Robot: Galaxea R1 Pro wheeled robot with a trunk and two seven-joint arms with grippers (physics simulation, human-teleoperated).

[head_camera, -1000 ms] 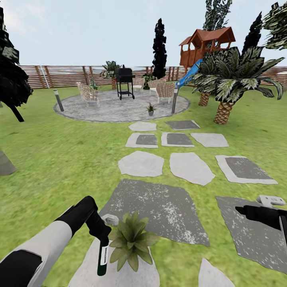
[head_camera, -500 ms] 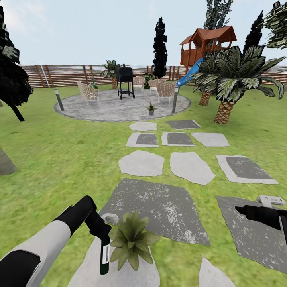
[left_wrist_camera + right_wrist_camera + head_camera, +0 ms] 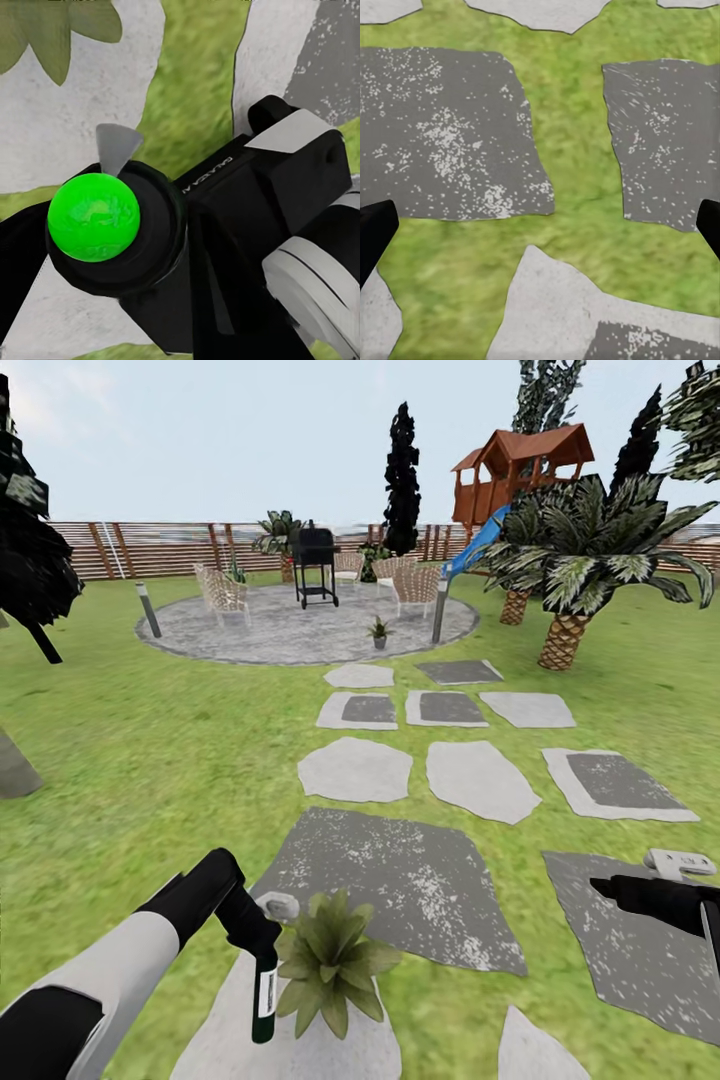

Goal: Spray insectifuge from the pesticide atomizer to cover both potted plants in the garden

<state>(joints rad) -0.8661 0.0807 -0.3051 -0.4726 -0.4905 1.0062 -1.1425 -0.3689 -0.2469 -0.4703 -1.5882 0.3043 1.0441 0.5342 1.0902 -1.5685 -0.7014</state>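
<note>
Gripping the pesticide atomizer (image 3: pixel 263 988), the left end effector (image 3: pixel 250 935) sits low at the near left, clamped around the bottle's upper part; bottle hangs body-down, white label visible, whitish part of the wrist up top beside the nearest potted plant (image 3: pixel 330 960). That plant stands on a pale stepping stone (image 3: pixel 215 1040), leaves touching or just beside the bottle. In the left wrist view a bright green ball (image 3: pixel 94 217) sits on the bottle's dark end, plant leaf (image 3: pixel 52 34) at the frame corner. Right end effector (image 3: pixel 605 886) at the near right above a dark grey stone (image 3: pixel 640 950); in the right wrist view its fingertips (image 3: pixel 375 232) sit at opposite frame edges, spread wide, nothing between. Farther out: more stepping stones (image 3: pixel 355 770) across the lawn (image 3: pixel 150 760), then the round patio (image 3: pixel 300 630) with the second potted plant (image 3: pixel 378 631), a grill (image 3: pixel 314 567) and chairs (image 3: pixel 222 595). Palm (image 3: pixel 580 555) to the right, wooden fence (image 3: pixel 150 550) and playhouse (image 3: pixel 515 470) at the back.
</note>
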